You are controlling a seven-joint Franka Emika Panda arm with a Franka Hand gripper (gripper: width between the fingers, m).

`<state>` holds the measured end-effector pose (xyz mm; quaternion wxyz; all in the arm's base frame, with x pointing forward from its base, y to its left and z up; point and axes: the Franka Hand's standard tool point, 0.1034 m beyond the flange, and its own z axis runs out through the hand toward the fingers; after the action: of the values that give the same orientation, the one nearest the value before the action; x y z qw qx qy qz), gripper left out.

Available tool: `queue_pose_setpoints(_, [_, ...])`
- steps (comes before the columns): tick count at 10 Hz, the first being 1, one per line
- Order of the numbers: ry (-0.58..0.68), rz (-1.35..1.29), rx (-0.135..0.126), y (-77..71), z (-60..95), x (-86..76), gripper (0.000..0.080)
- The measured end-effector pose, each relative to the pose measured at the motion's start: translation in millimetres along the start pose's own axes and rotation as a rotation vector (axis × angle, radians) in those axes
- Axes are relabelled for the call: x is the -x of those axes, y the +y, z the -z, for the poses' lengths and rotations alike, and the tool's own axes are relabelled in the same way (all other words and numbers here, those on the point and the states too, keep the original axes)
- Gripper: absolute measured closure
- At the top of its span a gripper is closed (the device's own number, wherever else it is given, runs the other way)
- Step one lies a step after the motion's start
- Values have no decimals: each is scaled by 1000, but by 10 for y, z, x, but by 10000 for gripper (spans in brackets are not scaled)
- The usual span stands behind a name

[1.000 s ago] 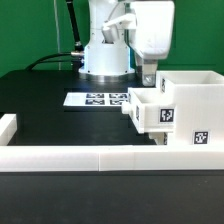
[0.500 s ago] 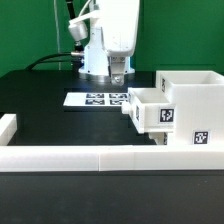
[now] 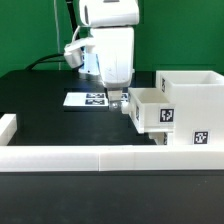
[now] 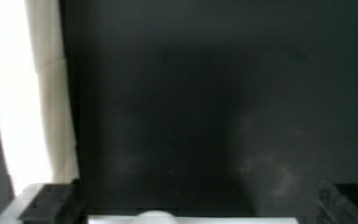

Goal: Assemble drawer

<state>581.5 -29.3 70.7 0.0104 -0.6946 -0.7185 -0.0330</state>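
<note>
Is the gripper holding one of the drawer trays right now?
No: in the exterior view the gripper hangs beside the tray sticking out of the case, with nothing between its fingers.

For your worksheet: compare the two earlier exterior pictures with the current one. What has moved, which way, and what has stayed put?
The gripper has travelled toward the exterior view's left and come lower, from above the protruding tray to just beside it. It holds nothing visible; whether it touches the tray cannot be told. The case, tray, marker board and low white wall have stayed where they were.
</note>
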Motion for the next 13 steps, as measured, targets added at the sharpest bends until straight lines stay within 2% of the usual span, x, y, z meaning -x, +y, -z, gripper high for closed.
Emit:
queue_pose_setpoints(2, [9,-2,-12,-26,-68,-101,150])
queue_pose_setpoints(5, [16,-10,-31,5,-70,-253,150])
queue_pose_setpoints(10, [28,-22,-31,43,-66,-585,150])
queue_pose_setpoints(13, [27,-27,-33,42,-64,-629,150])
